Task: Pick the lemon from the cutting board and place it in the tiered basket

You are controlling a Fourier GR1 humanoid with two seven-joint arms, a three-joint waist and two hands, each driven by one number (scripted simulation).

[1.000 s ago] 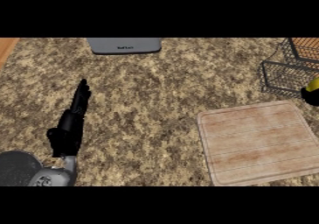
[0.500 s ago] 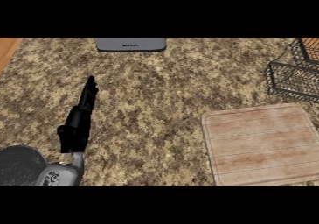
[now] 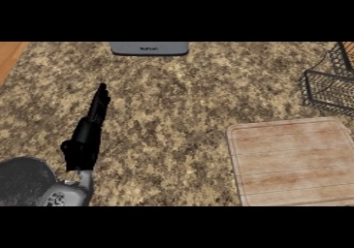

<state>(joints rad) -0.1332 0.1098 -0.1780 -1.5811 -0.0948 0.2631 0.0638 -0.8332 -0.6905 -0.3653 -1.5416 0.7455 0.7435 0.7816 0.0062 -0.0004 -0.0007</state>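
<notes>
One black robot hand (image 3: 85, 138), the left one, rests at the near left with straight fingers, holding nothing. No right robot hand shows. Just right of it lies the pale wooden cutting board (image 3: 294, 162) on the speckled stone tabletop (image 3: 179, 97), and its top is bare. Farther off, at the right edge, stands the black wire tiered basket (image 3: 329, 85). No lemon shows anywhere, so its place cannot be told. Next the lemon must go into the basket, unless it already sits there out of view.
</notes>
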